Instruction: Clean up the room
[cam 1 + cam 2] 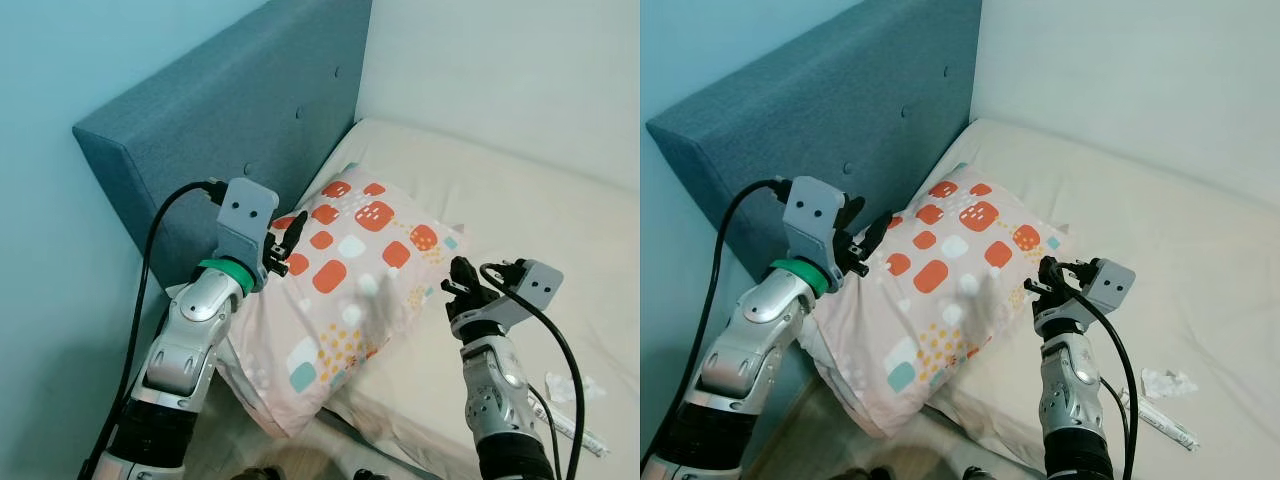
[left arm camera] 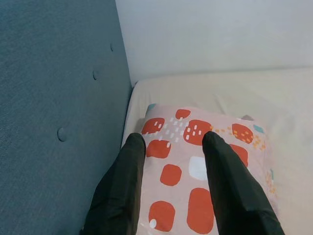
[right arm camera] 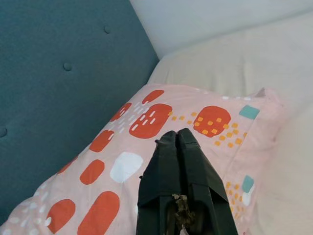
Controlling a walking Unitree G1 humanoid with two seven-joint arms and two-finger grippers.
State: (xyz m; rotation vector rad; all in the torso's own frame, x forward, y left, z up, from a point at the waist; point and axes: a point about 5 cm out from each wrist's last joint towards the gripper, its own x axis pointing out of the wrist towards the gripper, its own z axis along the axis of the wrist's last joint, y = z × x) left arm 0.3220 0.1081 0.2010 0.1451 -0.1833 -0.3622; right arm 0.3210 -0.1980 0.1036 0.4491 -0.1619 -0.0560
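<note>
A pink pillow (image 1: 345, 285) with red, white and teal patches lies at the head of the bed, leaning toward the blue headboard (image 1: 235, 130). My left gripper (image 1: 288, 243) hovers over the pillow's headboard-side edge, open, with nothing between its fingers (image 2: 124, 191). My right gripper (image 1: 458, 277) is by the pillow's opposite edge, fingers pressed together and empty (image 3: 178, 166). In the wrist views the pillow (image 2: 195, 171) lies just beyond both grippers.
The cream mattress (image 1: 520, 220) stretches right toward a white wall. Crumpled white wrappers or tissue (image 1: 1165, 385) and a thin tube-like item (image 1: 1160, 420) lie on the bed at the lower right. A teal wall (image 1: 60, 60) stands to the left.
</note>
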